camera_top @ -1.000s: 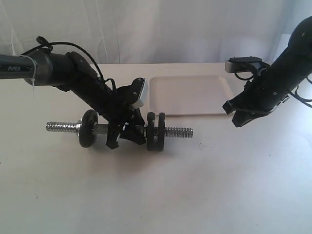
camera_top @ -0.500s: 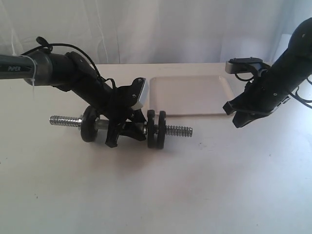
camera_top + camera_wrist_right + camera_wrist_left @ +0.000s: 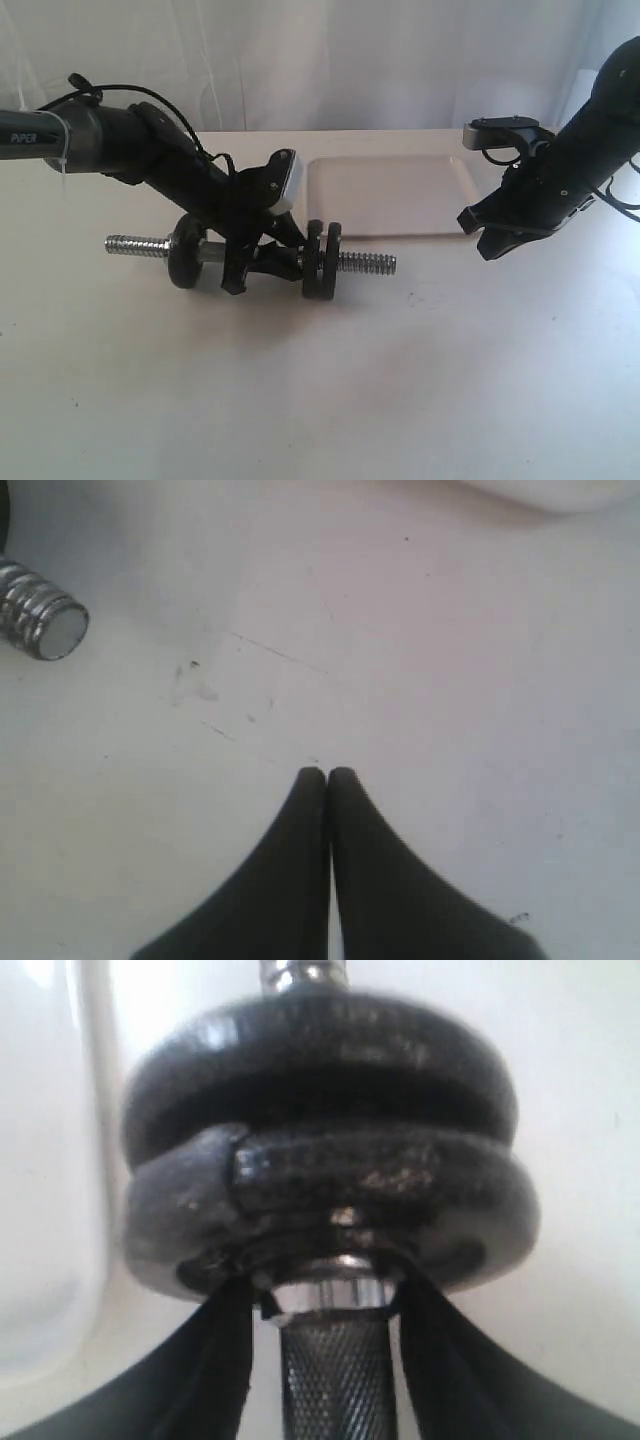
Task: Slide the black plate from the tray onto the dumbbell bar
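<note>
Not done yet: left pincer opening around chrome steel dumbbell bar (image 3: pixel 365 264), round black iron plate (image 3: pixel 332 255) threaded on, white plastic tray (image 3: pixel 385 195) bare, right pincer (image 3: pixel 327 778) closed, empty.

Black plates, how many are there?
3, all on the dumbbell bar: one black plate toward its left end, two side by side toward its right. None on the tray.

Three black plates (image 3: pixel 184 262) – one alone toward one end, two side by side (image 3: pixel 322 262) toward the other (the left wrist view shows that pair close up). One dumbbell bar (image 3: pixel 365 264) carries all three. One tray (image 3: pixel 390 195). Two arms, each with one gripper: the left gripper (image 3: pixel 330 1310) and the right gripper (image 3: pixel 326 775). One worktop (image 3: pixel 400 380).
</note>
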Available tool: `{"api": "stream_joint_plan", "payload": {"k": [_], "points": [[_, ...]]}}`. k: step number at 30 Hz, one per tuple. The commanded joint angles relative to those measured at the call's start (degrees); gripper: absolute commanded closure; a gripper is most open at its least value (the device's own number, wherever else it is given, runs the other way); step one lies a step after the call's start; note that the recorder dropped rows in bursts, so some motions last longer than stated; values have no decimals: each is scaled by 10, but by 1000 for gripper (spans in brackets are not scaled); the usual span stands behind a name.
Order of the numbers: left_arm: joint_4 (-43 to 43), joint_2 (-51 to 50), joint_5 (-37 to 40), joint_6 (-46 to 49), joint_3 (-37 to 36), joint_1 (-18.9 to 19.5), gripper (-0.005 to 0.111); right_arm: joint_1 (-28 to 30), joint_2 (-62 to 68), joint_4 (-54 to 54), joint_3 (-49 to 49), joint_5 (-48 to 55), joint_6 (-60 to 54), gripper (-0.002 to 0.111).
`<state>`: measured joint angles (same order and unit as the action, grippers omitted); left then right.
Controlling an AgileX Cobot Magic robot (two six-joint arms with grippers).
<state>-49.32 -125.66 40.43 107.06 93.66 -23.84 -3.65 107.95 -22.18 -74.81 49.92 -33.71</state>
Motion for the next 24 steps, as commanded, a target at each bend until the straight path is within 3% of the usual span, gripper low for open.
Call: {"api": "stream_joint_plan", "payload": {"k": [1,18,20,23,24], "points": [[-466,23,-9,-2,9,-3,49,3,-5,-2,1,2,4,108],[-443,23,2,-8,9,-3,49,3,-5,-2,1,4,9,108],[-421,27,13,-14,9,-3,63,3,-5,-2,1,4,9,108],[-310,56,11,-79,9,-3,106,3,-5,1,1,9,17,108],[-283,64,4,-107,9,-3,107,3,-5,4,1,12,22,108]]}}
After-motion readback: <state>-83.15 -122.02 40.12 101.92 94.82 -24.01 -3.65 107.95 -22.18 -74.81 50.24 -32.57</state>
